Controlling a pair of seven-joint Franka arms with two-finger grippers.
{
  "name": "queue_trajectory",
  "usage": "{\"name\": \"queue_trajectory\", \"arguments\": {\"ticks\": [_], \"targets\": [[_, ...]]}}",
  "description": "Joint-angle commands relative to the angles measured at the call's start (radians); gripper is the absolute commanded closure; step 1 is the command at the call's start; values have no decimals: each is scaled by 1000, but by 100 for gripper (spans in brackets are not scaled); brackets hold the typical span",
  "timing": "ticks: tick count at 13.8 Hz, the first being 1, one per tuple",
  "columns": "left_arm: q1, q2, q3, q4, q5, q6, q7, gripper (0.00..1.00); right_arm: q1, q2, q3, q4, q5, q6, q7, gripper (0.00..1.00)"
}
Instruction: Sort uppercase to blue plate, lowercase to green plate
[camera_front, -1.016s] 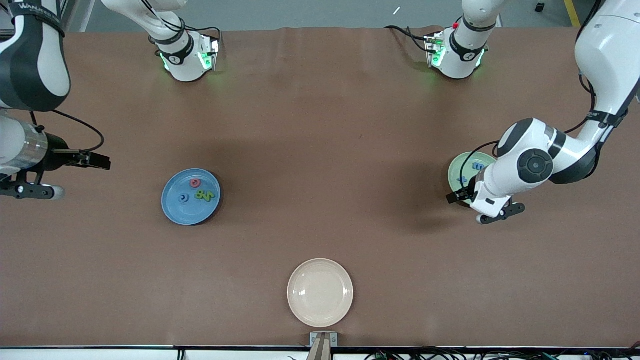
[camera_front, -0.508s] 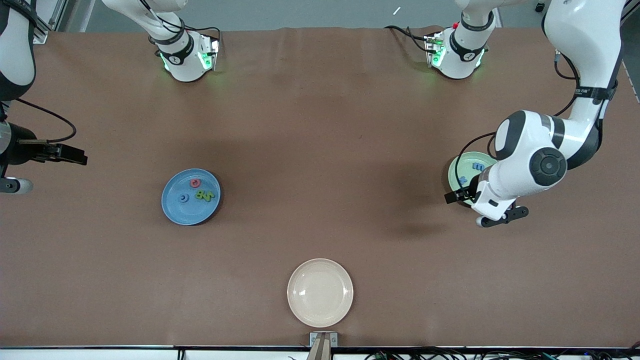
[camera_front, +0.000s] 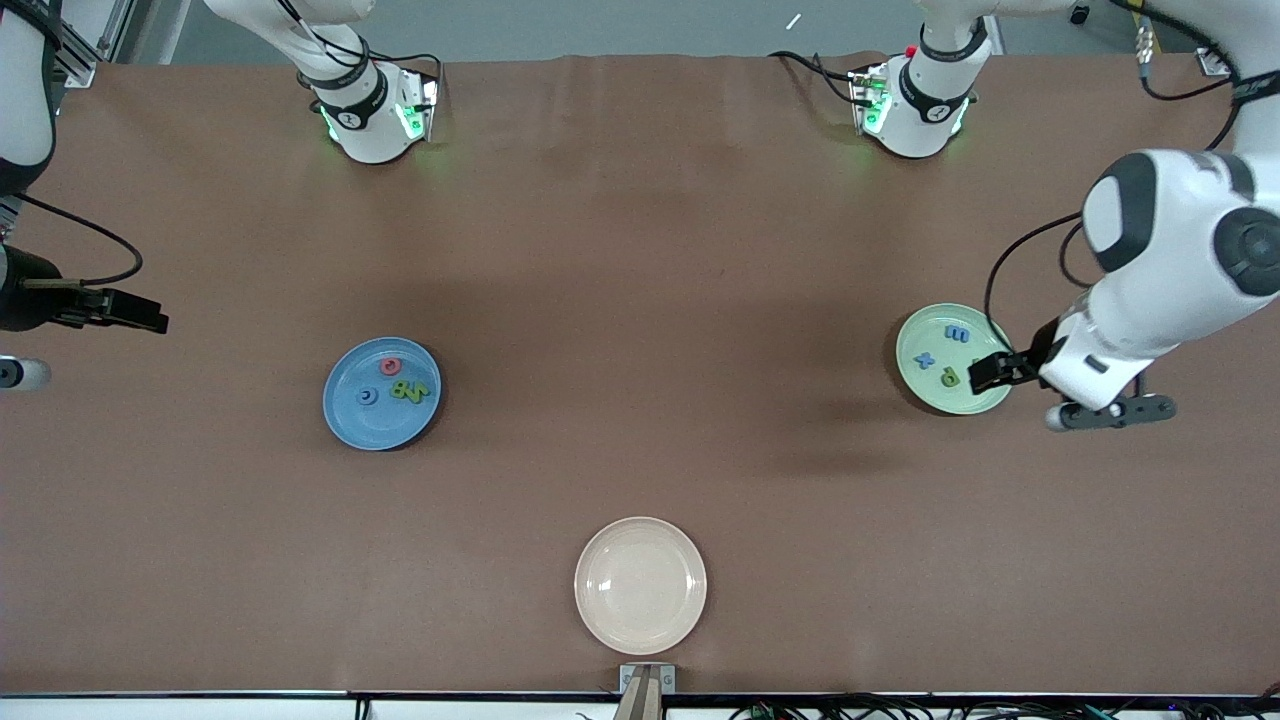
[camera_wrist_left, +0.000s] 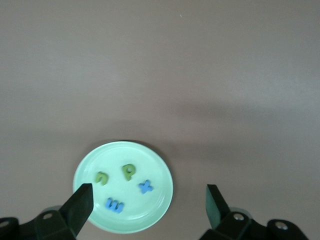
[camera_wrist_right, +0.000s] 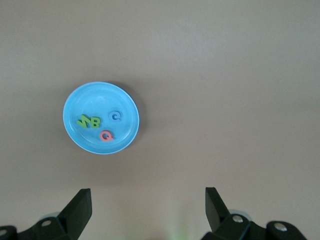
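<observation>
Lying in the blue plate (camera_front: 382, 394), toward the right arm's end of the table, are the uppercase letters: a red Q (camera_front: 391, 367), a blue C (camera_front: 368, 397) and a green B (camera_front: 401, 390) touching a green N (camera_front: 417, 391); from the front these two blur together, while the right wrist view reads them clearly. The green plate (camera_front: 950, 358), toward the left arm's end, holds the lowercase ones: a blue m (camera_front: 956, 333), a blue x (camera_front: 923, 360), a green p (camera_front: 949, 377). A green u (camera_wrist_left: 101, 177) shows only in the left wrist view; from the front the arm hides it. The left gripper (camera_front: 985, 372) hangs over that plate's rim, fingers spread and empty. The right gripper (camera_front: 140, 312), also open and empty, waits over bare table (camera_front: 640, 250), its arm cut off at the frame's edge. A cream plate (camera_front: 640, 584) sits nearest the camera.
</observation>
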Motion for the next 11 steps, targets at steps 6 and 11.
{"name": "queue_trajectory", "arguments": {"ticks": [6,11], "targets": [[63,-247,0,26,-6,-212,82,1,-11,11,16,24,25,-46,-15,0],[107,-306,5,136,-11,-413,180,1,-9,-35,16,-38,25,-42,-15,0]]}}
